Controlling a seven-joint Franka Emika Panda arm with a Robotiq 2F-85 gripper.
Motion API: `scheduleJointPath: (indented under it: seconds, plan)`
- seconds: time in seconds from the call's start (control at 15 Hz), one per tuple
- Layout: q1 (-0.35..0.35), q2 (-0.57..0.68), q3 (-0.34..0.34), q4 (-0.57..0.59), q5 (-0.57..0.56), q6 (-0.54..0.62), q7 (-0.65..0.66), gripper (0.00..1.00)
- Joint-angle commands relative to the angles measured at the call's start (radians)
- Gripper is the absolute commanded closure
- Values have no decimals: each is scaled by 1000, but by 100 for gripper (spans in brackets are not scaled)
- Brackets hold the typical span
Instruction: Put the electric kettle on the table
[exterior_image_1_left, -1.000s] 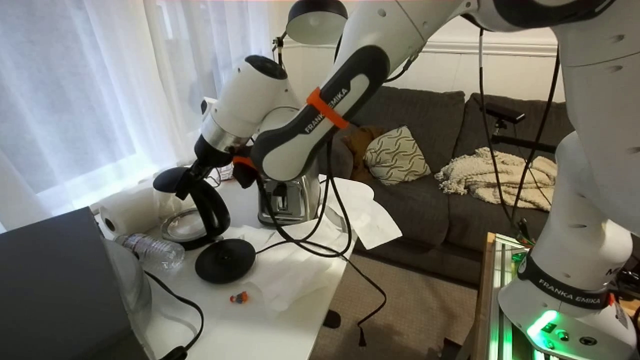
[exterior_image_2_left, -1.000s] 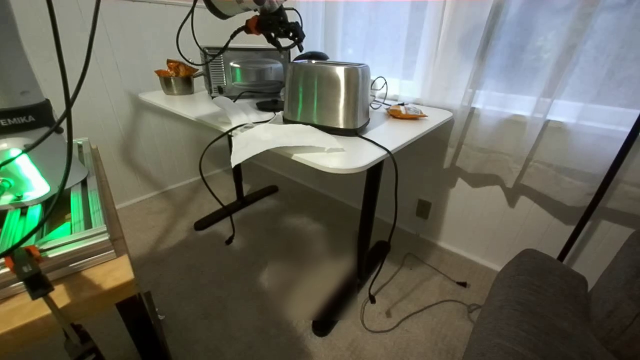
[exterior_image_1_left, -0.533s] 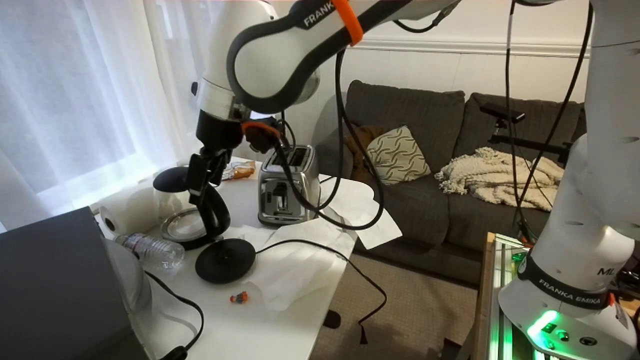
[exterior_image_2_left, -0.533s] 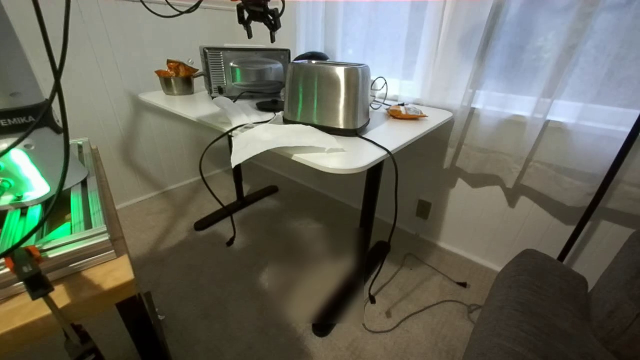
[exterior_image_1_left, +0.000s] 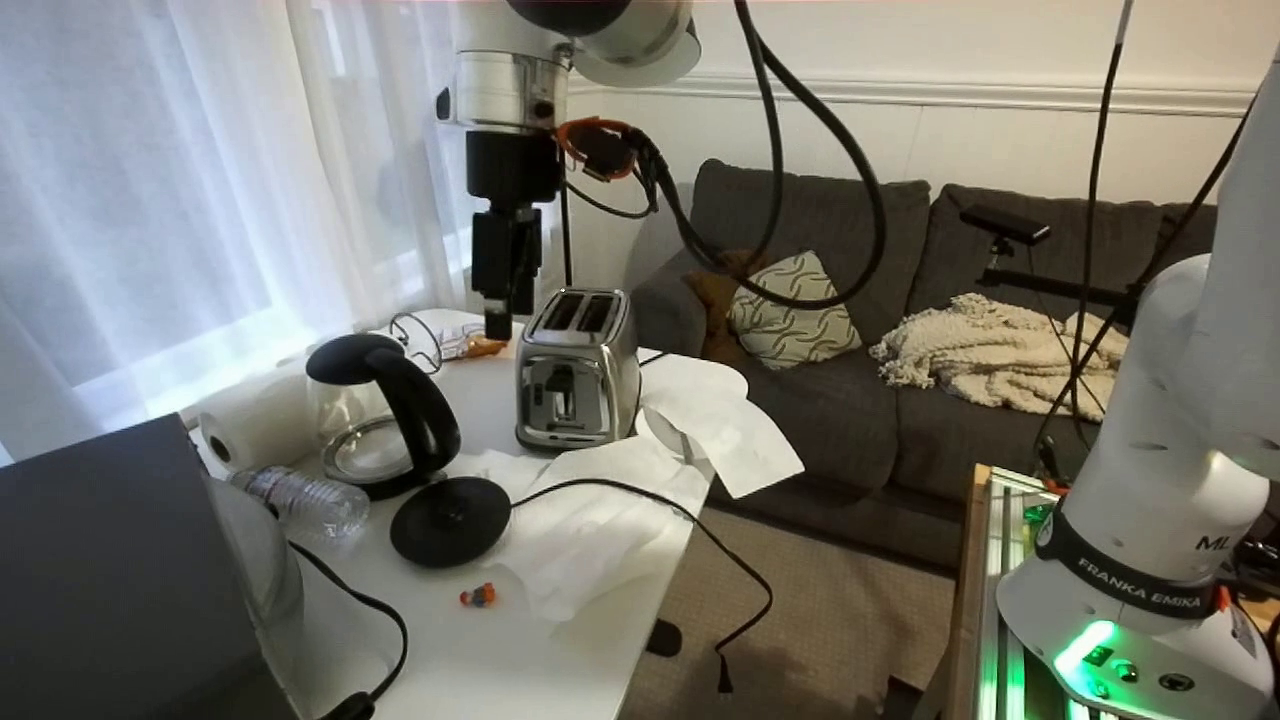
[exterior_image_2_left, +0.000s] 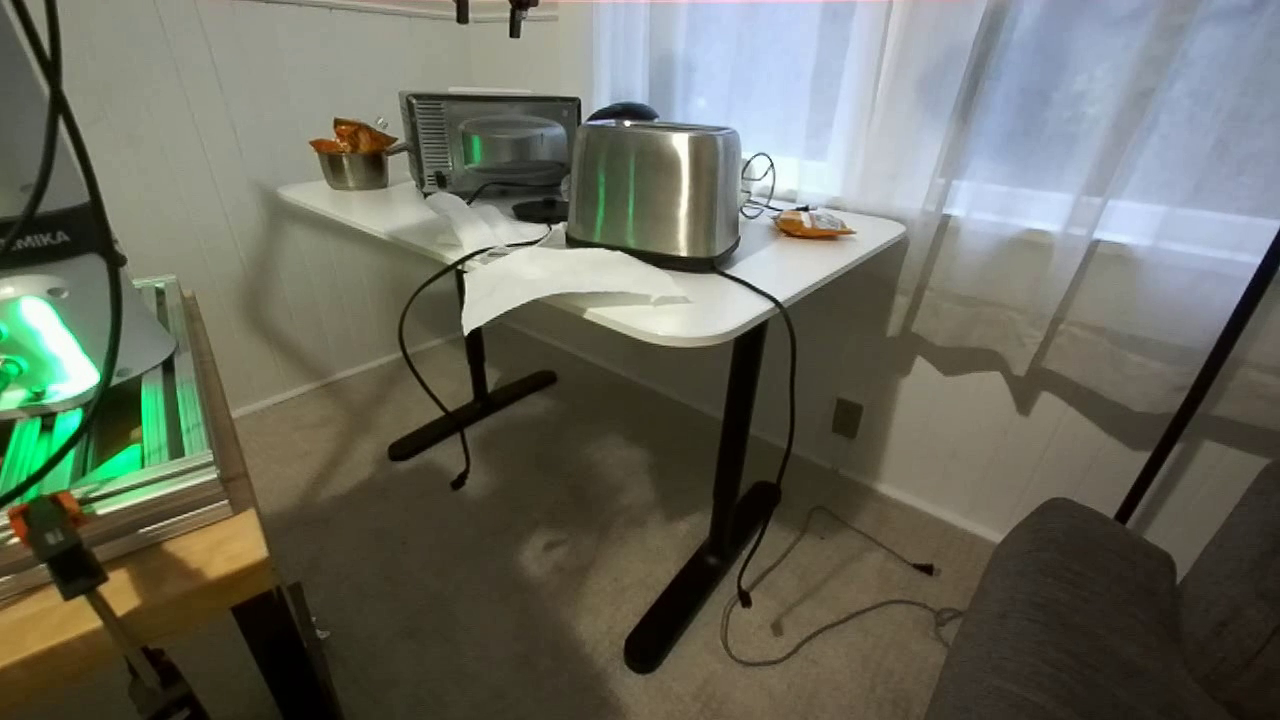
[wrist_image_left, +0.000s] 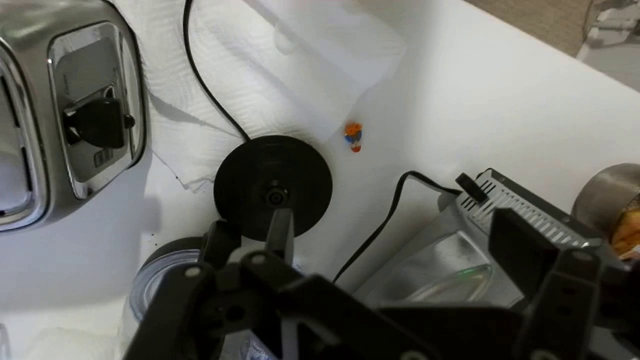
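Glass kettle (exterior_image_1_left: 370, 420): stood upright on the tabletop (exterior_image_1_left: 540, 670), just beside the black base (exterior_image_1_left: 450, 521).
Pincer (wrist_image_left: 400, 240): had its fingers spread wide, pointed down above the tabletop, clear of the kettle.
Toaster (exterior_image_1_left: 577, 375): stood near the kettle; in an exterior view it hid most of it, the lid (exterior_image_2_left: 622, 112) showing.
Bottle (exterior_image_1_left: 305, 500): lay on its side near the kettle.
Cord (exterior_image_1_left: 610, 483): ran from the base over the tabletop's edge.

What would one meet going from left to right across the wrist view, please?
The silver toaster, the partly hidden electric kettle, the black base disc, the small orange item, the grey countertop oven, then the metal pot at the right edge.
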Motion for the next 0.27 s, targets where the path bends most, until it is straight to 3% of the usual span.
scheduleJointPath:
  seconds: [0.0,0.2]
  plan:
    - [43,-9,-46,3,7,-16,-15,0]
    - [45,-11,-46,1,10,-19,-26,0]
